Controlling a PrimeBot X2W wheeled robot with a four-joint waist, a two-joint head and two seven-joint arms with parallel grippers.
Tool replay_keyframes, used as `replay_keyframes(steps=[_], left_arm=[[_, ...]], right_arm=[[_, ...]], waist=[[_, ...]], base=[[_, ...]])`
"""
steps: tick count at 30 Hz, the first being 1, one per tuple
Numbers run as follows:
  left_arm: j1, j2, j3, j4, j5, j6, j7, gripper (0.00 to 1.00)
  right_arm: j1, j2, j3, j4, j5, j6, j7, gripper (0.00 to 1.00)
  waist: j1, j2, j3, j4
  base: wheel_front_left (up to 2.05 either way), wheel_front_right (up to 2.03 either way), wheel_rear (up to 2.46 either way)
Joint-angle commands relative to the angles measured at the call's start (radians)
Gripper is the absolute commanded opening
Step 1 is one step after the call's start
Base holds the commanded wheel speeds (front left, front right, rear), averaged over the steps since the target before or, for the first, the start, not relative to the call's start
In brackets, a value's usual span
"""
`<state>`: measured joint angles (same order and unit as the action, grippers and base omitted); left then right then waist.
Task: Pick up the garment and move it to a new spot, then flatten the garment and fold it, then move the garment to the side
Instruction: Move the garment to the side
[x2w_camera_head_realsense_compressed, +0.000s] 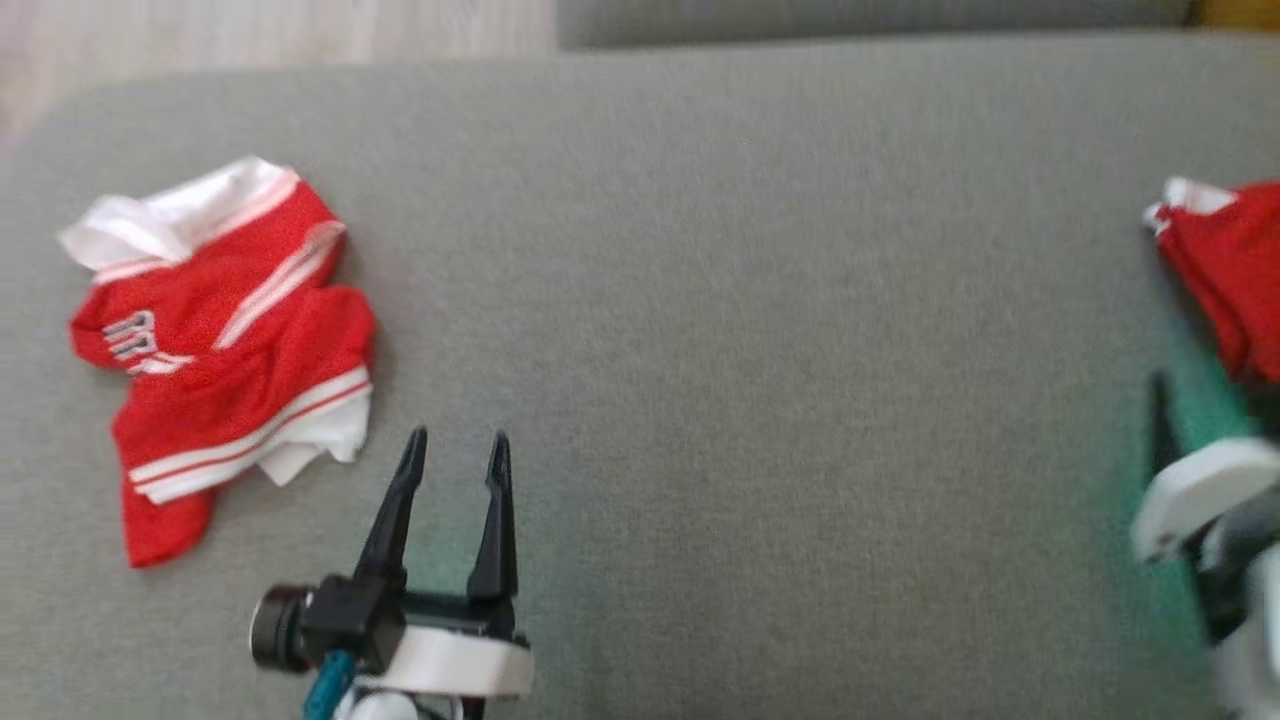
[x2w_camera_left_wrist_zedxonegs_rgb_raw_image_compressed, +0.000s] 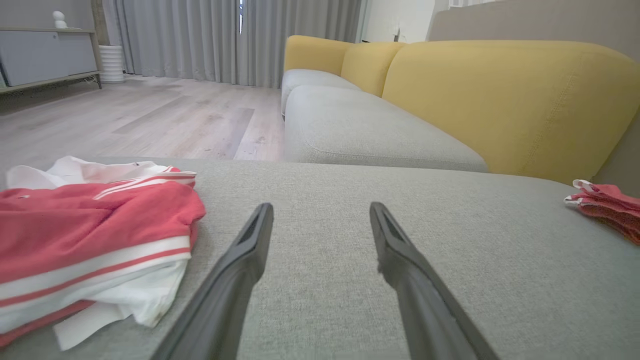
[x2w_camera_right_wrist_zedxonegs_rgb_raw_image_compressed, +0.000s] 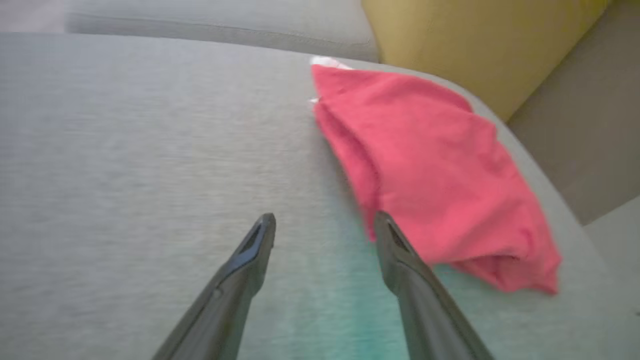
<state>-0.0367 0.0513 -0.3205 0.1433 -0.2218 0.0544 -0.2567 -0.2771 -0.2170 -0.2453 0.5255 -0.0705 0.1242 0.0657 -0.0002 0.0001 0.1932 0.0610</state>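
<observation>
A red garment (x2w_camera_right_wrist_zedxonegs_rgb_raw_image_compressed: 430, 170) lies bunched and folded over at the right end of the grey cushion (x2w_camera_head_realsense_compressed: 750, 300), near its rounded edge; the same garment (x2w_camera_head_realsense_compressed: 1225, 265) is cut off by the head view's right border. My right gripper (x2w_camera_right_wrist_zedxonegs_rgb_raw_image_compressed: 325, 222) hovers just short of it, open, with nothing between the fingers; its right finger (x2w_camera_right_wrist_zedxonegs_rgb_raw_image_compressed: 395, 250) is at the cloth's near edge. Crumpled at the cushion's left end is a second red garment (x2w_camera_head_realsense_compressed: 225, 340) with white stripes and trim. My left gripper (x2w_camera_head_realsense_compressed: 457, 445) stands open and free just right of that one.
A yellow sofa back (x2w_camera_left_wrist_zedxonegs_rgb_raw_image_compressed: 500, 95) and another grey seat cushion (x2w_camera_left_wrist_zedxonegs_rgb_raw_image_compressed: 360, 125) lie beyond the work cushion. Wooden floor (x2w_camera_left_wrist_zedxonegs_rgb_raw_image_compressed: 150, 115), grey curtains (x2w_camera_left_wrist_zedxonegs_rgb_raw_image_compressed: 200, 35) and a low cabinet (x2w_camera_left_wrist_zedxonegs_rgb_raw_image_compressed: 45, 55) are farther off. The cushion drops away right of the folded garment.
</observation>
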Motion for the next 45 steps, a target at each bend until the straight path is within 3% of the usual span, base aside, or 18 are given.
replay_keyframes(steps=[1,7,14,19,25,31,45], left_arm=[[0.004,-0.001,0.032,-0.027,-0.004,0.010,-0.005,1.00],[0.090,-0.001,0.049,-0.038,-0.018,0.041,-0.005,1.00],[0.156,-0.001,0.089,-0.085,-0.001,0.081,-0.005,1.00],[0.196,-0.001,0.117,-0.127,-0.021,0.080,-0.005,1.00],[0.229,0.000,0.141,-0.138,0.029,0.049,-0.005,1.00],[0.250,0.000,0.159,-0.118,0.057,0.032,-0.005,1.00],[0.258,-0.001,0.183,-0.101,0.052,0.030,-0.005,1.00]], right_arm=[[-0.001,-0.001,0.044,-0.019,0.030,0.007,-0.041,1.00],[0.080,0.064,0.202,0.037,0.159,0.007,-0.203,1.00],[0.158,0.123,0.328,-0.016,0.296,0.007,-0.318,1.00],[0.239,0.147,0.331,-0.164,0.327,0.007,-0.327,1.00],[0.374,0.151,0.324,-0.337,0.318,0.007,-0.327,1.00],[0.422,0.125,0.351,-0.355,0.292,0.007,-0.327,1.00],[0.434,0.136,0.366,-0.351,0.275,0.007,-0.327,1.00]], waist=[[0.0002,-0.0001,-0.083,0.030],[0.0002,-0.0001,-0.207,0.057],[0.0002,-0.0001,-0.278,0.074],[0.0002,-0.0001,-0.304,0.072],[0.0002,-0.0001,-0.323,0.067],[0.0002,-0.0001,-0.327,0.055],[0.0002,-0.0001,-0.333,0.036]], base=[[0.00,0.00,0.00],[0.00,0.00,0.00],[0.00,0.00,0.00],[0.00,0.00,0.00],[0.00,0.00,0.00],[0.00,0.00,0.00],[0.00,0.00,0.00]])
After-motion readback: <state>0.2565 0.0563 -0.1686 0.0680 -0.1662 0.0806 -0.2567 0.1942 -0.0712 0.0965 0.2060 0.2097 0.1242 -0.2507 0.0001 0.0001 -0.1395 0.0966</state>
